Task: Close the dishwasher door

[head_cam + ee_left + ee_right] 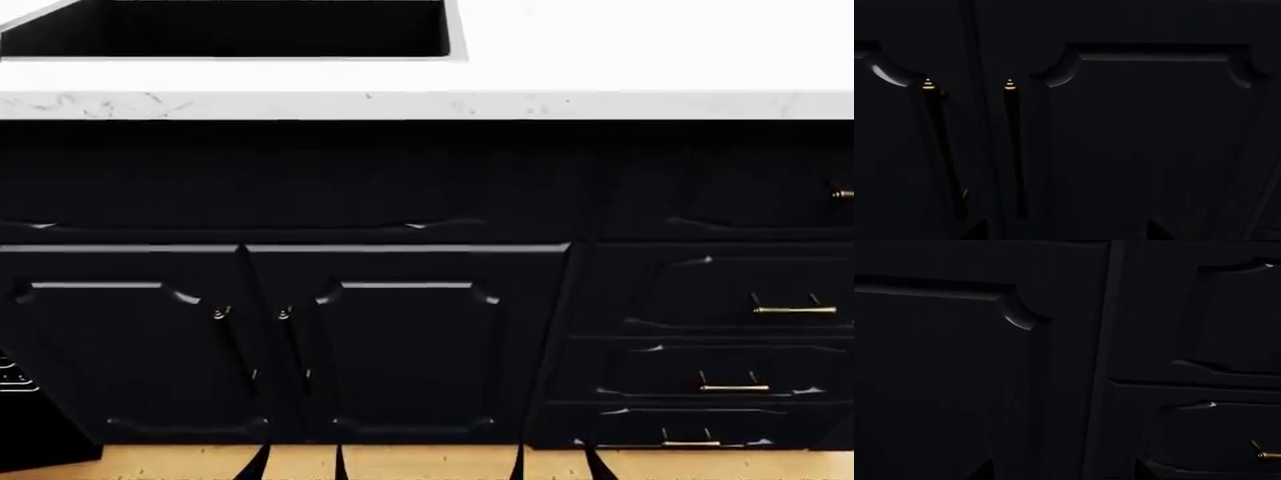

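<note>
The approach step was judged to be in hand: the left end effector (296, 466) and the right end effector (555, 466) were seen spread open and empty, facing the cabinet doors (400, 340) under the surface (601, 60). What was taken for the dishwasher door (40, 440) was glimpsed only as a plain dark panel at the head view's lower left edge, untouched. A shift leftward was judged necessary before any push.

glossy black cabinet doors (400, 340), brass handles (794, 310)

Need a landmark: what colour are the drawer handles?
Brass-gold, against black drawers; the drawer handles show best in the head view.
</note>
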